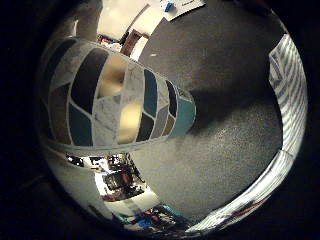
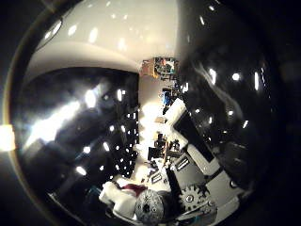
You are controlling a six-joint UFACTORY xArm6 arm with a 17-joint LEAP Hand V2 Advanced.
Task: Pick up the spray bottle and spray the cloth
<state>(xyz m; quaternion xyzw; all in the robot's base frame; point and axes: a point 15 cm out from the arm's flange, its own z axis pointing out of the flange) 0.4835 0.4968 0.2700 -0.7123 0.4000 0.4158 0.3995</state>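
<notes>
1. Looking out from the little finger side of the palm, we see the spray bottle [image 1: 117, 97], patterned in teal, black and pale patches, filling much of that view, so we judge it close against the palm; its long axis runs across the palm, with the teal end [image 1: 184, 116] pointing out over the dark speckled bench [image 1: 225, 145].
2. Whether that teal end is the base or the nozzle end we cannot tell; no trigger shows.
3. The striped cloth [image 1: 290, 90] lies on the bench well apart from the bottle, beyond its teal end; the coming spray turns on aiming along that line.
4. From the thumb side we see white and geared parts of the hand [image 2: 188, 188] only at the bottom, below large dark glossy surfaces; whether its fingers curl round the bottle we cannot tell.
</notes>
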